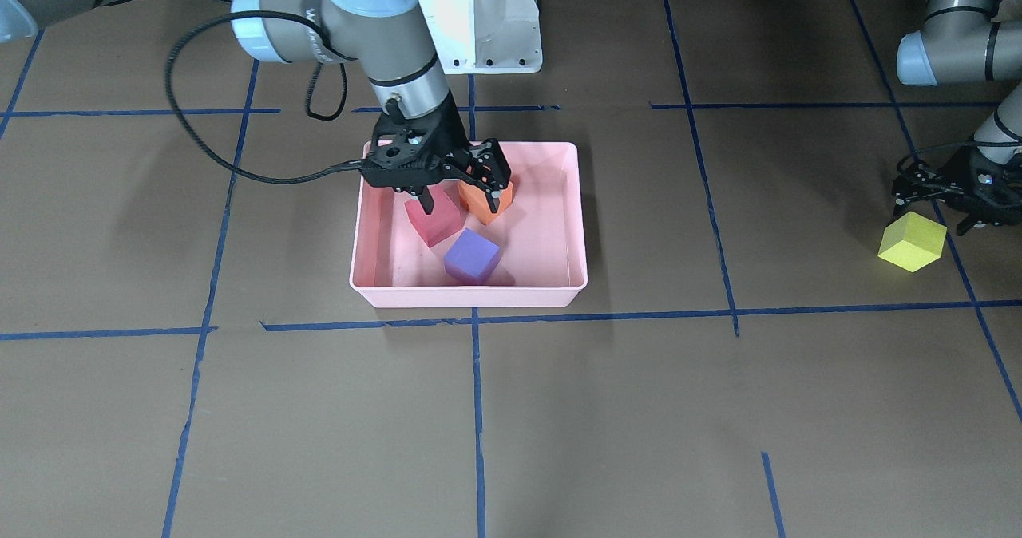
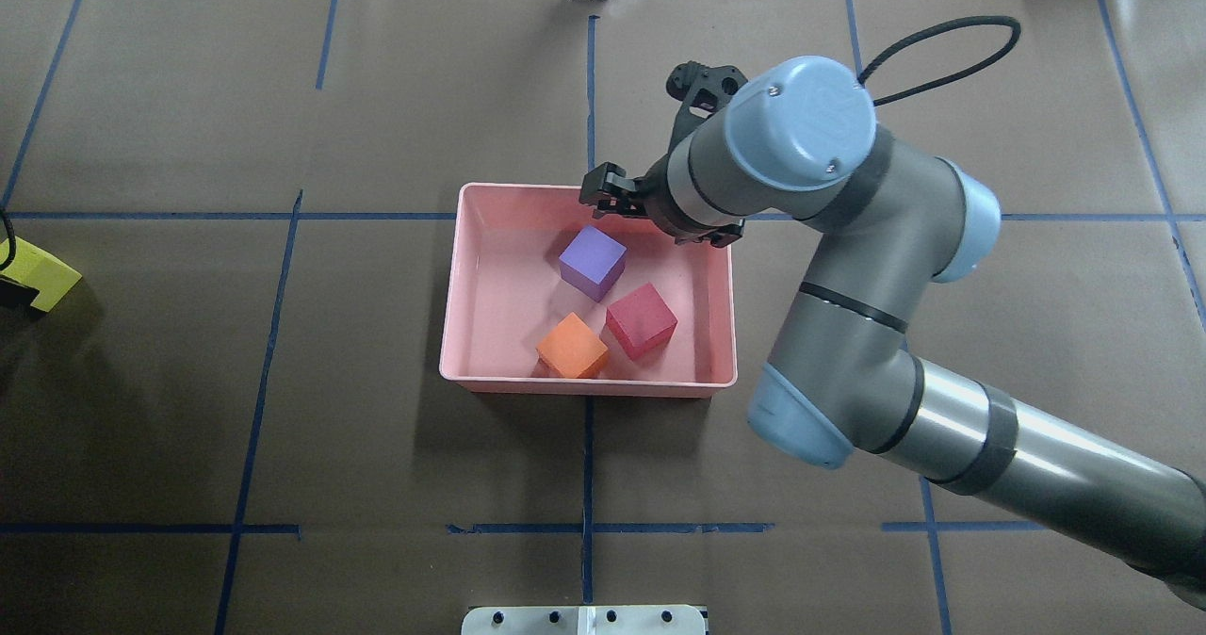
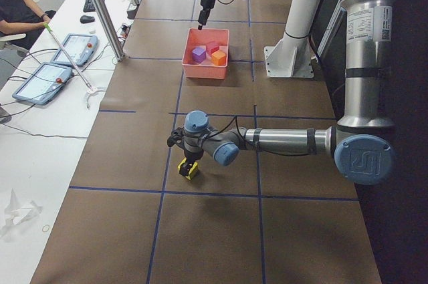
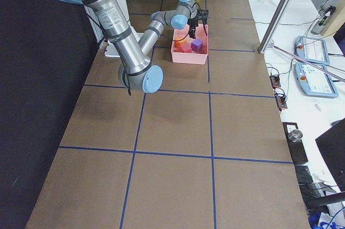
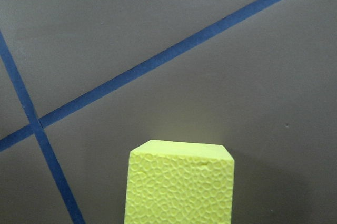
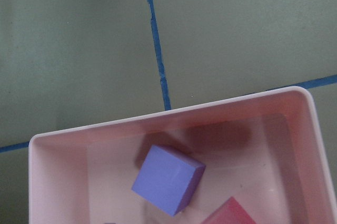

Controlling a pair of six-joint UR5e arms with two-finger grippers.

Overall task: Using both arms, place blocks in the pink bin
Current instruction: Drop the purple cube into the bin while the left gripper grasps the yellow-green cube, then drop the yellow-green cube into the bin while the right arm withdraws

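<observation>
Pink plastic, the bin [image 2: 584, 388] sits mid-table [image 1: 639, 410] and holds three cubes toward the robot's right half. The purple cube [image 2: 592, 262] lies out on the floor. The red cube [image 2: 642, 319] and the orange cube [image 2: 572, 346] sit just beside each other, the orange one close to the robot-side wall. The floor along the bin's left wall shows bare. The right end effector [image 1: 461, 196] hangs above the bin, fingers spread and holding nothing. The yellow-green cube [image 1: 913, 241] is well apart, across tape-lined table. The left end effector [image 1: 946, 203] is at this cube; I cannot tell if it pinches it.
</observation>
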